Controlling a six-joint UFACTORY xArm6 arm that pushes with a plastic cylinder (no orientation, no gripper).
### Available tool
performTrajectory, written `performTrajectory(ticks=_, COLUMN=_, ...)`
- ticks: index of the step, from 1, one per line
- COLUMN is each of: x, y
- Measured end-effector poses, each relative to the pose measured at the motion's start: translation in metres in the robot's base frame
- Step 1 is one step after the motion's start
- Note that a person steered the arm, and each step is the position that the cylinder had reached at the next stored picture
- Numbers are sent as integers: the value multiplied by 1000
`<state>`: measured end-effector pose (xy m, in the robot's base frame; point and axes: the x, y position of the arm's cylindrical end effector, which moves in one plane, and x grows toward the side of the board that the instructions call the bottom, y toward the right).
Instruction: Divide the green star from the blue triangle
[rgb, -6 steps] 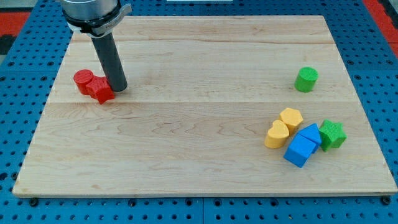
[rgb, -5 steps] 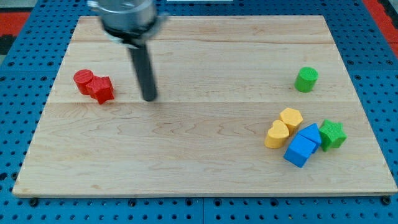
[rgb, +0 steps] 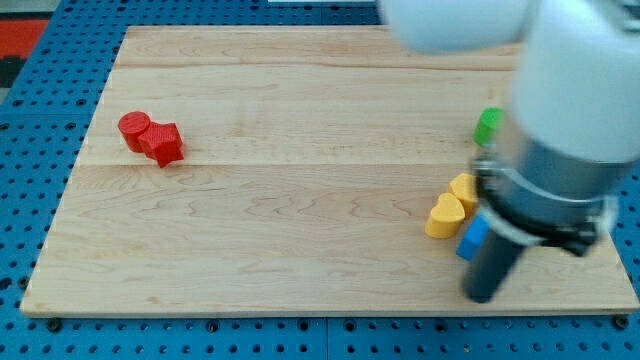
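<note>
My arm fills the view's right side, blurred by motion. My tip (rgb: 483, 297) is near the board's bottom edge, just below a blue block (rgb: 469, 239), of which only a sliver shows at the rod's left. The green star and the blue triangle are hidden behind the arm. Whether the tip touches any block cannot be told.
Two yellow blocks (rgb: 446, 216) (rgb: 464, 187) sit just left of the arm. A green cylinder (rgb: 486, 125) shows partly at the arm's upper left. A red cylinder (rgb: 134, 129) and a red star-like block (rgb: 166, 146) touch at the board's left. The wooden board (rgb: 300, 230) lies on a blue pegboard.
My tip has swept from beside the red blocks at the left, across the board, to the lower right by the blue block. The arm now covers the green star and blue triangle.
</note>
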<state>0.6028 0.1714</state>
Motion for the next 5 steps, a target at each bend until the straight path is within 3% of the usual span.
performTrajectory(ticks=1, x=0, y=59)
performTrajectory(ticks=2, x=-13, y=59)
performTrajectory(ticks=3, x=-55, y=59)
performTrajectory(ticks=5, x=-66, y=59)
